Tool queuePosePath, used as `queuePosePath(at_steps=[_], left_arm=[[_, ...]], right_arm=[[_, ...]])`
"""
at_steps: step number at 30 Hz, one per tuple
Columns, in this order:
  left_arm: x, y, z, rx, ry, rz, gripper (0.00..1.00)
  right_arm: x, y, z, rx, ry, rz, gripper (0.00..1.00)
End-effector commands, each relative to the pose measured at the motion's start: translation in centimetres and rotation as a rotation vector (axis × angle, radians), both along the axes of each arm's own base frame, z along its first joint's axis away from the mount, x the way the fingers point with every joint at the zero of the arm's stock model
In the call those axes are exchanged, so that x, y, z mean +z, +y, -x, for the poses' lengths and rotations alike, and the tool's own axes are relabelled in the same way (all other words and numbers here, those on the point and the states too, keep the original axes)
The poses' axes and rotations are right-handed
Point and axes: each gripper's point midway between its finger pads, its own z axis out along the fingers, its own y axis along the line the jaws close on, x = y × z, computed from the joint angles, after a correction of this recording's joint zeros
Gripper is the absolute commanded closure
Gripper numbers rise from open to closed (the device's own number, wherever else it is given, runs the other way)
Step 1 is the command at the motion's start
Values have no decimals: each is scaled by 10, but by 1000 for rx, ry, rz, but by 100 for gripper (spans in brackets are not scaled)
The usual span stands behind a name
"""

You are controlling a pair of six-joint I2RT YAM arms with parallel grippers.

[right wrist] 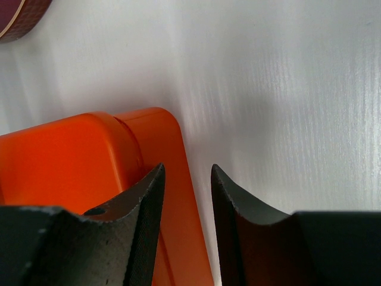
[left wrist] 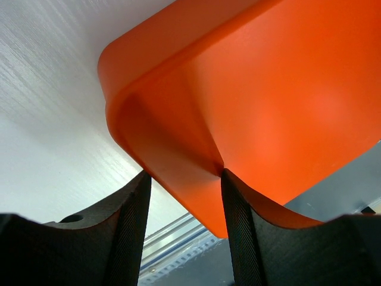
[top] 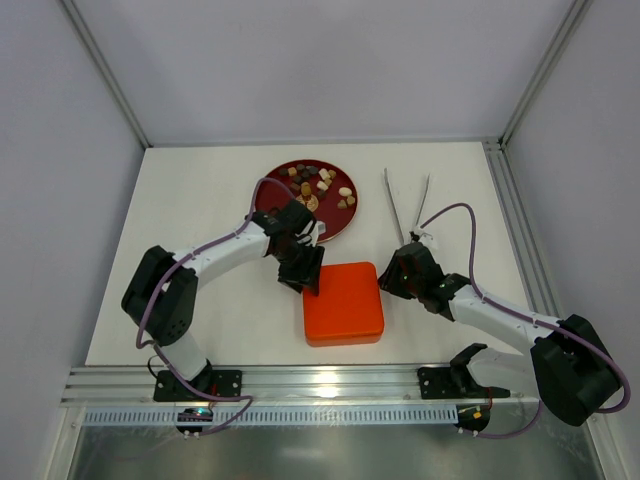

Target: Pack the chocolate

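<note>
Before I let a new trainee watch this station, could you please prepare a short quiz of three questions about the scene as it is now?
1. True or false: the chocolate lies loose on the table.
2. What lies to the right of the red plate? A) metal tweezers B) a spoon C) a cup
3. Which gripper clamps a corner of the orange box?

Key
1. False: it lies on the red plate.
2. A.
3. The left gripper. The right gripper stands open at the box's right edge.
</note>
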Motion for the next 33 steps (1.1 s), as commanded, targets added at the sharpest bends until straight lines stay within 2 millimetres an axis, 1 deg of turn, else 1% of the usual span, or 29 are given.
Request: queuePosePath(at_steps=[1,4,8,12,15,17,20,22,29,33], left_arm=[[25,-15,-10,-34,-75,67,50],[24,-13,-8,-42,-82,48,50],[19,-9,-7,-42,-76,24,50],[17,-8,-5,-44,-68,19,50],[16,-10,-3,-48,-54,24,50],[16,-11,-2,-49,-44,30,50],[14,-11,1,-50,-24,33,50],[14,-12,2,-55,-21,36,50],[17,-6,5,-71,-26,22,50],[15,-5,4,-74,-21,8,49]], right_arm=[[29,23,-15,29,-80,-100,60],[26,23,-14,21,-72,-105,56],[27,22,-12,13,-68,-116,54],[31,23,-10,19,-65,-126,54],[31,19,-6,13,-53,-111,54],[35,17,-5,12,-66,-110,54],[37,15,-2,14,-67,-111,55],[36,16,1,23,-60,-118,58],[41,15,6,27,-83,-146,58],[44,14,7,28,-89,-150,57]])
